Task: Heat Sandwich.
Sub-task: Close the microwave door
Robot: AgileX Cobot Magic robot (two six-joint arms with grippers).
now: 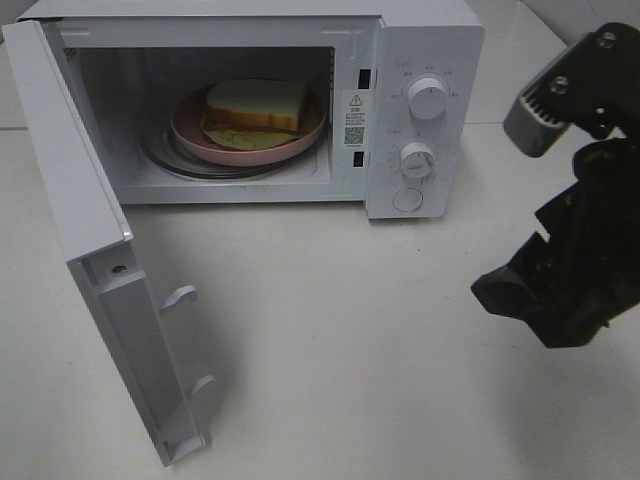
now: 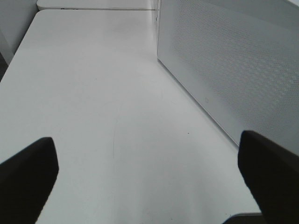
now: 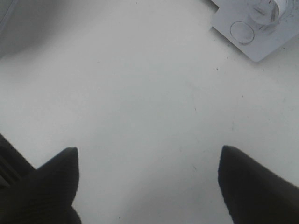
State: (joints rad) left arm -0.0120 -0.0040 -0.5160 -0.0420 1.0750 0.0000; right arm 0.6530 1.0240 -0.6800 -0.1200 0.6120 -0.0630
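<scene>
Two thick white slices with ham and lettuce between them are making up the sandwich (image 1: pixel 255 105), which is lying on a round pink plate (image 1: pixel 185 130) inside the microwave (image 1: pixel 425 40); the plate is sitting on the glass turntable (image 1: pixel 160 160). The door (image 1: pixel 90 260) is standing swung wide open toward the left of the high view, leaving the cavity exposed. The right arm (image 1: pixel 580 250) is hanging over the white table (image 1: pixel 350 350), to the right of the microwave and in front of it, well apart from the sandwich. In its wrist view the right gripper (image 3: pixel 148 149) is showing both dark fingers spread far apart with only bare table between them, grasping nothing, and a corner of the control panel with its round button (image 3: pixel 242 32) is showing at the edge. The left gripper (image 2: pixel 145 140) is likewise hovering with fingers released and wide, empty, just beside the microwave's open door. Two dials (image 1: pixel 428 97) are facing forward on the panel.
</scene>
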